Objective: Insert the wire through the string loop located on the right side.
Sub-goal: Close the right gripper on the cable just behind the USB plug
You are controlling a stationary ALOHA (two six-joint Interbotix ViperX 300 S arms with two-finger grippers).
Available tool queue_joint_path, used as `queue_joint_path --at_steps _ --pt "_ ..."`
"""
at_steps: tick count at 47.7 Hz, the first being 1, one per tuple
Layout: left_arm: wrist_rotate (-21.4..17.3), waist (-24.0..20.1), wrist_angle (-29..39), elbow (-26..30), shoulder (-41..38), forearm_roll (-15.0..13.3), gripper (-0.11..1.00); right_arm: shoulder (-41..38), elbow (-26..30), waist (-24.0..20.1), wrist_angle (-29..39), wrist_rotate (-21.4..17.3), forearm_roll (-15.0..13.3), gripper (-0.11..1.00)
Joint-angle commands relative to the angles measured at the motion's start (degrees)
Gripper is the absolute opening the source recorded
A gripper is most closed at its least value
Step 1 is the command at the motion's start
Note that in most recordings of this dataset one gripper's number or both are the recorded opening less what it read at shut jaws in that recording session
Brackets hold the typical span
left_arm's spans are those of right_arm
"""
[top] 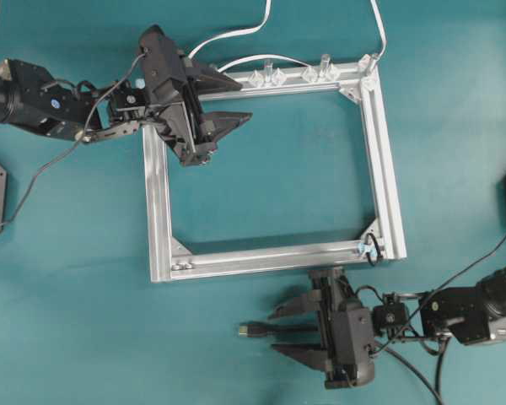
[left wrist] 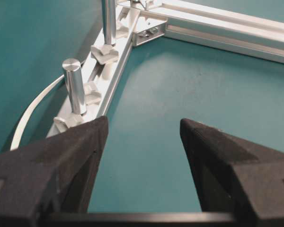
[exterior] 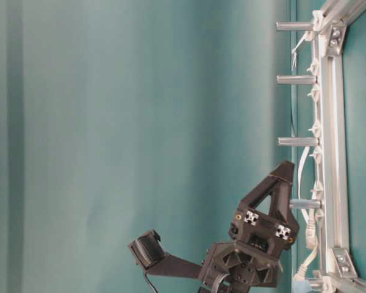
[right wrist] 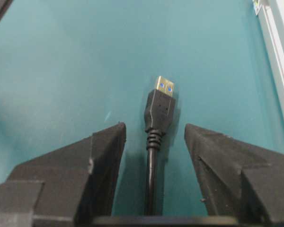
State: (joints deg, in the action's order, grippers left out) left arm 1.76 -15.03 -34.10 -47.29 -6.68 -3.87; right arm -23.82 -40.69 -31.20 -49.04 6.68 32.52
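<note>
Frame [top: 386, 177] lies mid-table; string loop [top: 370, 248] sits at its near-right corner. Left gripper [top: 228, 101] hangs released over the far-left corner. Right gripper [top: 288, 331], spread and empty, straddles the wire [right wrist: 151, 175] near the table's near edge. Best clamp just behind the plug [right wrist: 160, 109], keeping it level for threading.

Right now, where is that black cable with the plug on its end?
In the overhead view the wire lies on the table near the bottom, just below the frame, between the open fingers of the right gripper, plug pointing left.
</note>
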Motion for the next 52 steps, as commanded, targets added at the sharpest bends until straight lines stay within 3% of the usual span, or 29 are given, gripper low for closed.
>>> queue_joint_path --at_steps 1,24,26,33,36,52 --pt "0.5 0.2 -0.3 0.4 1.2 0.1 0.66 0.4 1.0 -0.3 0.1 0.1 0.4 0.66" --pt "1.4 1.1 -0.2 -0.3 1.1 0.1 0.66 -0.3 0.9 -0.1 1.8 0.4 2.5 0.63" --pt "1.8 1.1 -0.2 -0.3 1.1 0.1 0.66 -0.3 0.9 0.0 2.6 0.7 2.5 0.6" --pt "2.6 1.1 -0.3 -0.5 1.1 0.1 0.66 -0.3 0.9 0.1 5.4 1.7 2.5 0.23" --pt "2.6 1.1 -0.3 -0.7 1.1 0.1 0.66 -0.2 0.9 0.1 6.1 2.2 2.5 0.12" --pt "2.6 1.1 -0.3 -1.3 1.6 0.1 0.66 0.6 1.2 0.8 6.5 3.0 2.5 0.11"
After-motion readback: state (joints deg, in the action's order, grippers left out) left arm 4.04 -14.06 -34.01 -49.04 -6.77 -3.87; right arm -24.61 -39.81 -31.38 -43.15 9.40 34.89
